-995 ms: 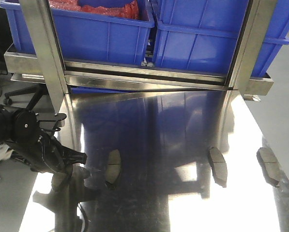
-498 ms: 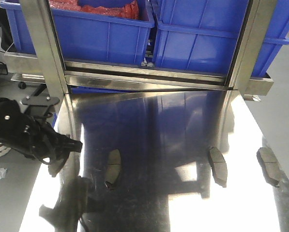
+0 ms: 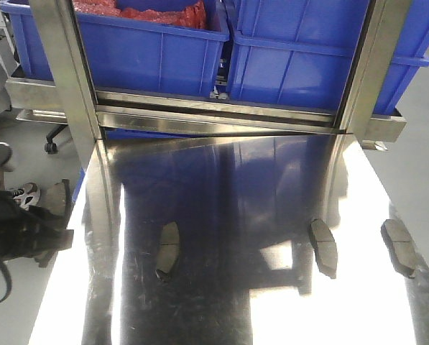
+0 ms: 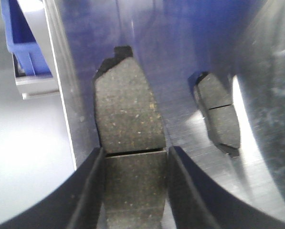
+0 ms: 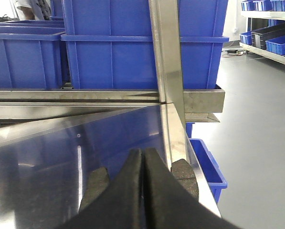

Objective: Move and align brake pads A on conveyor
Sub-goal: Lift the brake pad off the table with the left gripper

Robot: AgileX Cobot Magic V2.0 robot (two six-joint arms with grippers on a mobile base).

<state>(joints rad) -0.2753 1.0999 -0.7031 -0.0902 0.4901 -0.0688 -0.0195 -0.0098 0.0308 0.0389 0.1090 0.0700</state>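
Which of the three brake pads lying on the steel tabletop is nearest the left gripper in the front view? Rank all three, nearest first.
1. The left pad, on the left part of the steel tabletop, nearest the left gripper, which grips a fourth pad at the left edge.
2. The middle pad, right of centre.
3. The right pad, by the right edge.
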